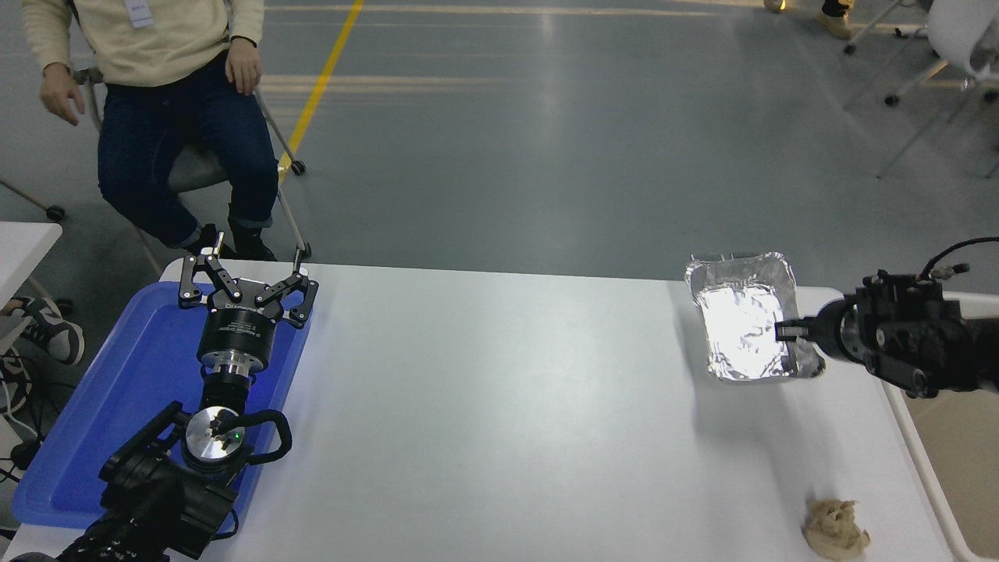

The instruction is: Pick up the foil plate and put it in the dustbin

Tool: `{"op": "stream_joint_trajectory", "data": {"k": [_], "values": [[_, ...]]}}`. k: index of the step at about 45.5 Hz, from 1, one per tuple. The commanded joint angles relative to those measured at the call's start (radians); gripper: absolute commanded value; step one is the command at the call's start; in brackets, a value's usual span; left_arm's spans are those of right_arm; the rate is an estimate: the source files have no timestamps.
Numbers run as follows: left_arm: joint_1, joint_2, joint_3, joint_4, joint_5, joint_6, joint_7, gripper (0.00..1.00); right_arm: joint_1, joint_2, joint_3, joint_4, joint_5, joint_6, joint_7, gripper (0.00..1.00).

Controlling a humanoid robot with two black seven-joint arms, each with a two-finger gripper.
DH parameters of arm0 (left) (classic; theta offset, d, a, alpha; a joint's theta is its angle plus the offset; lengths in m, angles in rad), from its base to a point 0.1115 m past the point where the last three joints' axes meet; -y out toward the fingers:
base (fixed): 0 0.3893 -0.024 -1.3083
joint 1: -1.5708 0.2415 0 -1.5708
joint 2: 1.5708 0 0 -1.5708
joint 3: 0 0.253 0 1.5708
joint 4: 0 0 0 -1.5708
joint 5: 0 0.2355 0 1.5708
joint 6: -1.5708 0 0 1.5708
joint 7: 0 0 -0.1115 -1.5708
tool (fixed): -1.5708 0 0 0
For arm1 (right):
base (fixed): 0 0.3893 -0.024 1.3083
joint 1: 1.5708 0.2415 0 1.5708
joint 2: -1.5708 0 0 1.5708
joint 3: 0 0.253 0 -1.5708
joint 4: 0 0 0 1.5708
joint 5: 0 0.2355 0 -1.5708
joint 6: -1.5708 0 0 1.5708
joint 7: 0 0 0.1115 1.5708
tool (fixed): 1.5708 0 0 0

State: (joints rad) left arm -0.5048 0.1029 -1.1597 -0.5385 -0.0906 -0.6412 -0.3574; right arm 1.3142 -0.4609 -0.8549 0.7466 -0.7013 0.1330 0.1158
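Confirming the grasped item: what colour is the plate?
Shiny silver, wrinkled foil plate, held by the right hand; head view shows it best.

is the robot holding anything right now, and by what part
Yes: the right gripper is shut on the foil plate, pinching its right-hand rim, with the plate off the table. The left gripper holds nothing.

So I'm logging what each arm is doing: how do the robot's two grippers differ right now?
The left gripper is open and empty, fingers spread, while the right gripper is shut on the foil plate. The left one sits parked over the blue tray at the table's left, while the right one holds the plate lifted off the white table near the dustbin. Both are black.
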Motion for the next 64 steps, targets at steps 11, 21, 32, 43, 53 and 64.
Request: {"op": "stream_joint_trajectory", "data": {"k": [11, 21, 32, 43, 53, 64], "values": [[0.0, 0.0, 0.0, 0.0, 0.0, 0.0, 0.0, 1.0, 0.462, -0.128, -0.064, 0.385, -0.046, 0.22, -0.042, 0.0], [0.0, 0.0, 0.0, 0.0, 0.0, 0.0, 0.0, 1.0, 0.6, -0.157, -0.121, 0.48, -0.026, 0.295, -0.042, 0.0], [0.0, 0.0, 0.0, 0.0, 0.0, 0.0, 0.0, 1.0, 0.698, -0.208, -0.122, 0.551, 0.023, 0.361, -0.056, 0.0], [0.0, 0.0, 0.0, 0.0, 0.0, 0.0, 0.0, 1.0, 0.786, -0.211, -0.128, 0.585, 0.164, 0.419, -0.084, 0.0], [0.0, 0.0, 0.0, 0.0, 0.0, 0.0, 0.0, 1.0, 0.818, -0.209, -0.154, 0.593, 0.177, 0.451, -0.088, 0.0], [0.0, 0.0, 0.0, 0.0, 0.0, 0.0, 0.0, 1.0, 0.815, -0.211, -0.154, 0.611, 0.177, 0.447, -0.09, 0.0]]}}
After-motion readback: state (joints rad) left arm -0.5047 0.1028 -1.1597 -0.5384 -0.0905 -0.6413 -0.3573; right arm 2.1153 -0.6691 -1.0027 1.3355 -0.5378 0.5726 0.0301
